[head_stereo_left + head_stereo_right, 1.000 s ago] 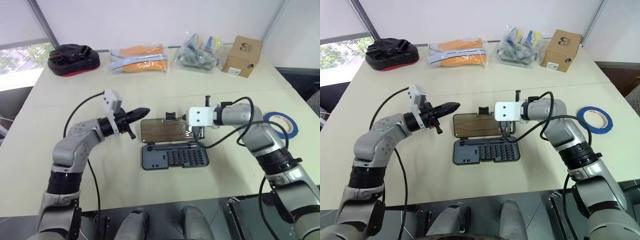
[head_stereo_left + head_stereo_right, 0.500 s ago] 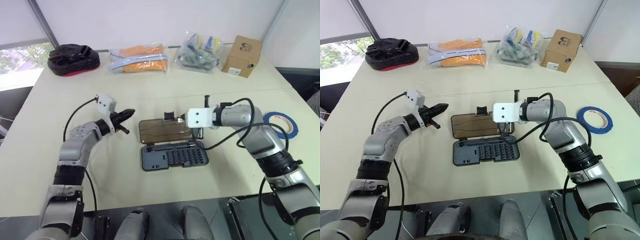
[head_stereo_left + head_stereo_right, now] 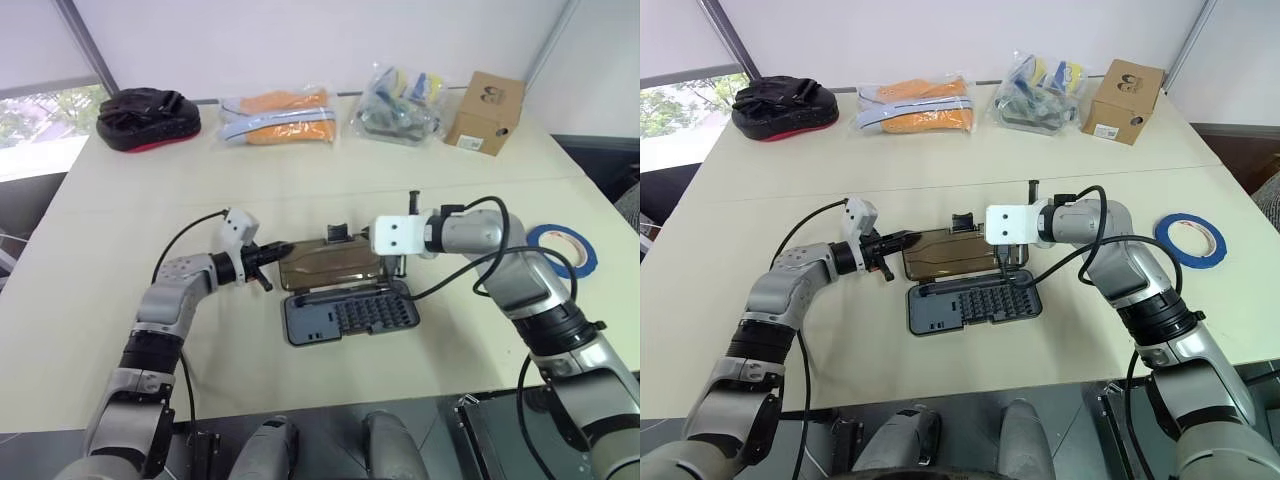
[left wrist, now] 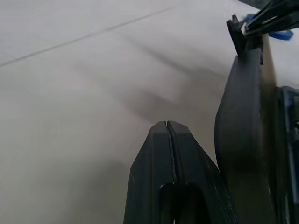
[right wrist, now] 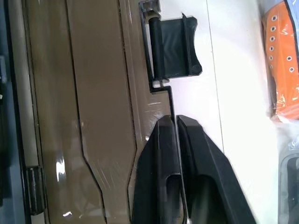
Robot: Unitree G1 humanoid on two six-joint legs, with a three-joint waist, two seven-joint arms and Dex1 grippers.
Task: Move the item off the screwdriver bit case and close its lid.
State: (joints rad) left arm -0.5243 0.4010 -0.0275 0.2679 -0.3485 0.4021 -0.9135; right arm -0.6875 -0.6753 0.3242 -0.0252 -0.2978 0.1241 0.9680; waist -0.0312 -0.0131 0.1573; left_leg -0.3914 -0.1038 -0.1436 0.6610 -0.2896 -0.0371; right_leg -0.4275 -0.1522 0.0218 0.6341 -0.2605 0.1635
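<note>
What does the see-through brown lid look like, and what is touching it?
The lid is a smoky brown, see-through plastic rectangle with a small black latch tab on its far edge. It is swung open, hinged to the dark grey bit tray nearer the robot. The right gripper pinches its far edge beside the tab. The left gripper, shut, has its tip at the lid's left end; whether it touches is unclear.
</note>
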